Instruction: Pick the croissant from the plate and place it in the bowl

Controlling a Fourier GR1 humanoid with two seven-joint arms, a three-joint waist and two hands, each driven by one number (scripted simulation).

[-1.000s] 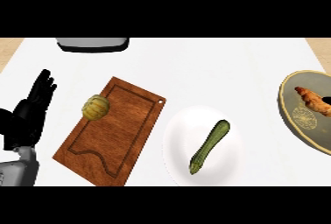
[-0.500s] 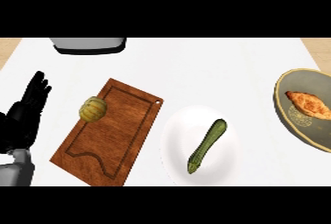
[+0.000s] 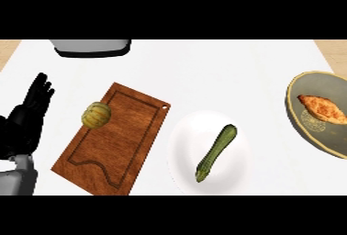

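The croissant (image 3: 322,108) lies inside the bowl (image 3: 306,133) at the right edge of the head view. It is golden-brown, elongated and pointed at both ends, and it runs diagonally from upper left to lower right across the bowl's inner surface. The bowl is grey-olive with a lighter rim; its right portion is cut off by the frame edge. A pale circular pattern shows on the bowl's floor just below the croissant.

The white plate (image 3: 186,151) sits left of the bowl, apart from it, near the lower middle of the counter. It carries a green zucchini (image 3: 216,152), which lies diagonally with its stem end toward the lower left. No croissant is on this plate.

A wooden cutting board (image 3: 129,142) lies just beside the plate's left edge, tilted. A small yellow-green squash (image 3: 95,114) rests on the board's upper left edge.

The left hand (image 3: 27,117) shows at the left edge of the view, well apart from the bowl. Its fingers are straight and point upward; it is released and holds nothing. The right hand does not appear in the view.

A grey object with a dark base (image 3: 92,47) sits at the top edge of the white counter (image 3: 217,78).
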